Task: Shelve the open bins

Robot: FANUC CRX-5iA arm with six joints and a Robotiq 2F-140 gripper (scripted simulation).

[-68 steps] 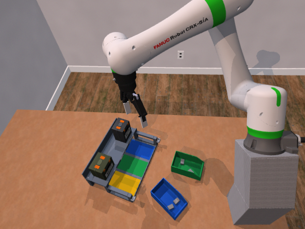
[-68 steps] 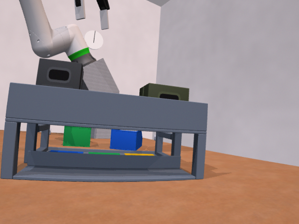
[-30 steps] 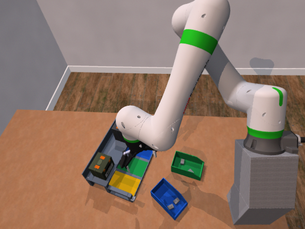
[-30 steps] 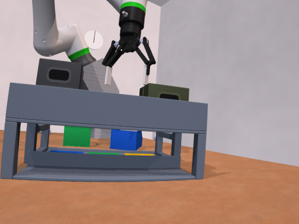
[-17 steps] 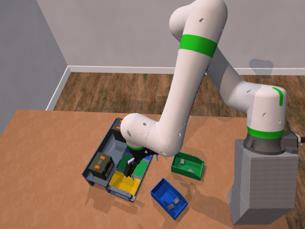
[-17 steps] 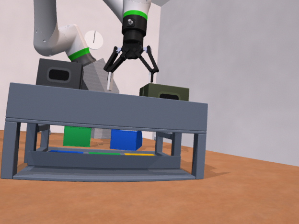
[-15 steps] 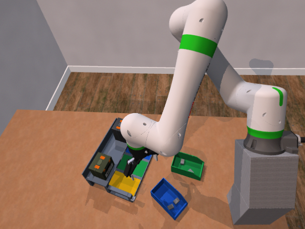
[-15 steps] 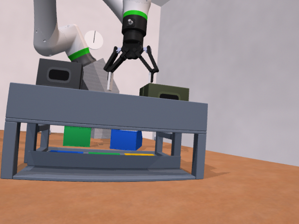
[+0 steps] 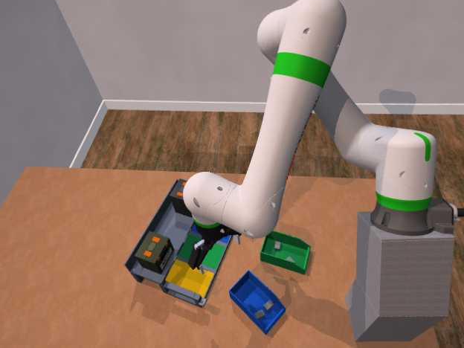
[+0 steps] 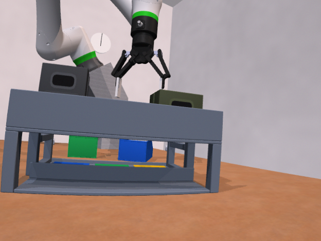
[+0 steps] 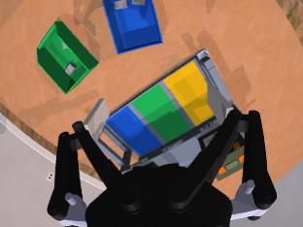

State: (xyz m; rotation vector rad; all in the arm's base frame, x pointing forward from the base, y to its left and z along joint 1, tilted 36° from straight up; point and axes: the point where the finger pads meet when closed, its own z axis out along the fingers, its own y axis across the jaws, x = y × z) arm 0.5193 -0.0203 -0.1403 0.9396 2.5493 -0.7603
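The green bin [image 9: 285, 251] and the blue bin [image 9: 256, 301] stand on the table to the right of the grey shelf [image 9: 180, 243], each with small grey parts inside. Both show in the wrist view, the green bin [image 11: 66, 57] at the left and the blue bin [image 11: 132, 13] at the top. The shelf's floor has a blue mark [image 11: 132, 131], a green mark [image 11: 161, 113] and a yellow mark [image 11: 193, 92] in a row. My gripper [image 10: 139, 84] is open and empty, pointing down, hanging over the shelf above the marks.
An olive box [image 9: 154, 251] and a dark grey box [image 10: 63, 79] stand on the shelf's top board at either end. The robot's grey pedestal [image 9: 402, 282] stands at the right of the table.
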